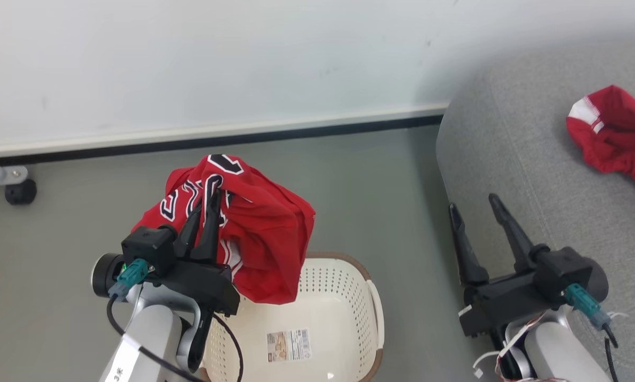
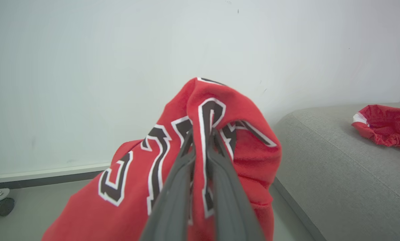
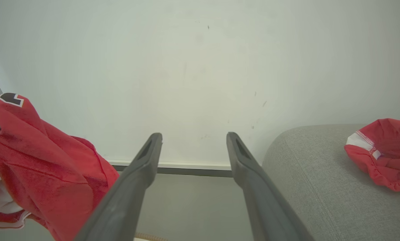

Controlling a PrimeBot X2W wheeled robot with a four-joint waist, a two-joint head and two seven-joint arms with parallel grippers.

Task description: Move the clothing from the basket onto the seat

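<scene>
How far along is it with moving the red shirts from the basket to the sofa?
Done: one red shirt lies on the grey sofa. In hand: the left gripper is shut on a second jersey, held above the basket. Left: carrying that jersey to the sofa. The basket floor that shows holds just a sticker, so this may be the last piece. The right gripper is open and empty.

Left hand [image 1: 207,197] level, fingers pinched together, right hand [image 1: 472,202] fingers spread apart
</scene>
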